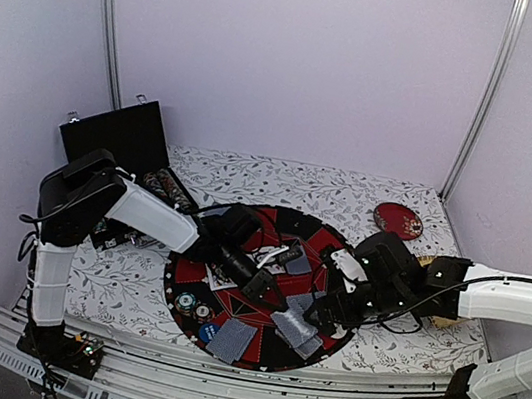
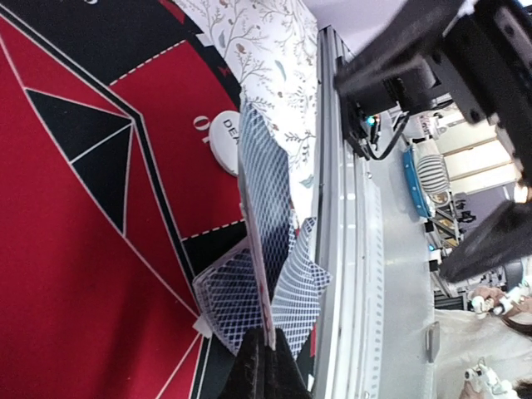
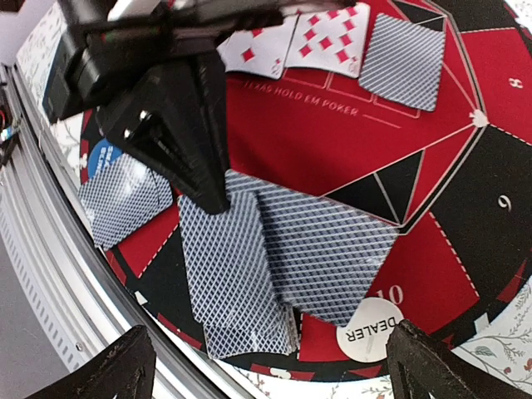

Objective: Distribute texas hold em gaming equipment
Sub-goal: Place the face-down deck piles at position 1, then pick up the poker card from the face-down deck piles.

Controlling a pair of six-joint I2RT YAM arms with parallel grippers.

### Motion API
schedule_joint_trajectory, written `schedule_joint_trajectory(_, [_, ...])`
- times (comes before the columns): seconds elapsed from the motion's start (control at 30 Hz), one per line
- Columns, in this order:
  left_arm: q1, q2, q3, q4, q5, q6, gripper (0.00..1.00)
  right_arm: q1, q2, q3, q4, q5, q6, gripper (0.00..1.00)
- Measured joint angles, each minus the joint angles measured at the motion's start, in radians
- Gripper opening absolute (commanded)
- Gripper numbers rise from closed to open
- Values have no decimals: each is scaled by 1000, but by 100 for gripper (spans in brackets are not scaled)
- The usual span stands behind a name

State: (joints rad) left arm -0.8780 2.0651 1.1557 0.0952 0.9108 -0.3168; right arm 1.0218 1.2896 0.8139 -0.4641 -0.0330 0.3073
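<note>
Your left tool pinches one blue-backed card by its edge, over overlapping cards beside the near edge of the surface. Your right tool hangs spread. Released tilted, the card could slide off the poker mat or knock the dealer button.

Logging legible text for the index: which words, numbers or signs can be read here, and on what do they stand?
"TEXAS HOLD EM POKER": on the red felt of the round poker mat.
"DEALER": on the white button disc; the left wrist view shows only "DEA".
"10", "9", "8": on the mat's outer segments.
Face-up cards: red diamond pips; corner indices too blurred to read.
Top view: nothing legible.
</note>
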Motion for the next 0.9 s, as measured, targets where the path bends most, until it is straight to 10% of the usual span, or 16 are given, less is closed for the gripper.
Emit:
schedule_joint_trajectory(0.3, [-3, 5, 18, -32, 23, 33, 0, -175, -45, -63, 117, -148, 7, 74])
schedule_joint_trajectory(0.9, [-8, 50, 45, -85, 24, 85, 0, -389, 204, -214, 462, -568, 29, 52])
